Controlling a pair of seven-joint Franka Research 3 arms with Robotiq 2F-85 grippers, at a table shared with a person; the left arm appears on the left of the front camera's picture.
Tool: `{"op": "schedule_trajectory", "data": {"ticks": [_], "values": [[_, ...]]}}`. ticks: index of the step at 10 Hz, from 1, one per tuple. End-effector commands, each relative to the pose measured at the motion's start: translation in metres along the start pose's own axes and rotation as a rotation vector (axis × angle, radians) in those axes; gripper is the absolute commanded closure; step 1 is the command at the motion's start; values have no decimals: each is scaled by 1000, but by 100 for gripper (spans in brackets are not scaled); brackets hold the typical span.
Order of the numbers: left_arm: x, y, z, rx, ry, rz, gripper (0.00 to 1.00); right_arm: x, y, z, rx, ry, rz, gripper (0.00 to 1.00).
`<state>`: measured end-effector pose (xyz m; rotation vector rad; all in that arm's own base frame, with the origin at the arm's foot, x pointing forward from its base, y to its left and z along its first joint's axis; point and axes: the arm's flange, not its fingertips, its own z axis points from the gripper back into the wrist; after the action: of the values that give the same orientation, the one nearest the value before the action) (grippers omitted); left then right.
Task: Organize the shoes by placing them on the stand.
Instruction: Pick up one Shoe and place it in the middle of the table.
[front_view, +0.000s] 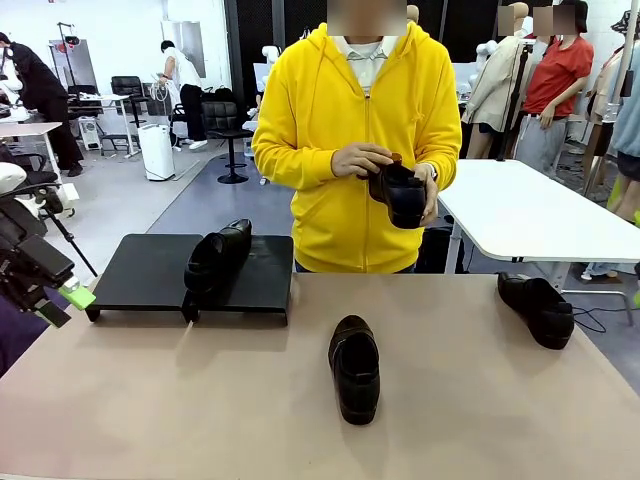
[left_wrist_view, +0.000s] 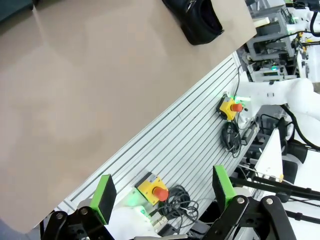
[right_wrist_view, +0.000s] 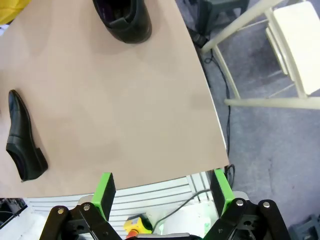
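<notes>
One shoe (front_view: 218, 258) is shown lying on the stand (front_view: 140, 275), right of its middle. A second shoe (front_view: 355, 368) is seen at the middle of the desk (front_view: 200, 400), and a third shoe (front_view: 537, 308) near its far right edge. A fourth shoe (front_view: 400, 193) is held in the person's hands (front_view: 360, 160). The left end effector (left_wrist_view: 164, 192) and the right end effector (right_wrist_view: 162, 190) are spread wide, with nothing gripped.

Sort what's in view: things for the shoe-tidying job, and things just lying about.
Job: stand; shoe on the stand; mid-table shoe; right-edge shoe; held shoe, with the person.
Lying about: red stop buttons; cables; white table; office chair.
</notes>
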<state>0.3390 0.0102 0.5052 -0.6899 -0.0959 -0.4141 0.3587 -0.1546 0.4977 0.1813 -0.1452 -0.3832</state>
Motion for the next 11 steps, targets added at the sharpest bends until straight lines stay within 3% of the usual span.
{"op": "schedule_trajectory", "data": {"ticks": [1,3,6,8,11], "values": [[0,-1,4,-15,-2,0,0,1,2,-4,-3,7,5,0],[0,-1,4,-15,-2,0,0,76,53,-22,-44,89,228,0],[0,-1,4,-15,-2,0,0,132,110,-65,-110,251,364,0],[0,-1,4,-15,-2,0,0,162,129,-93,-111,285,451,0],[0,-1,4,-15,-2,0,0,193,131,-123,-115,341,475,0]]}}
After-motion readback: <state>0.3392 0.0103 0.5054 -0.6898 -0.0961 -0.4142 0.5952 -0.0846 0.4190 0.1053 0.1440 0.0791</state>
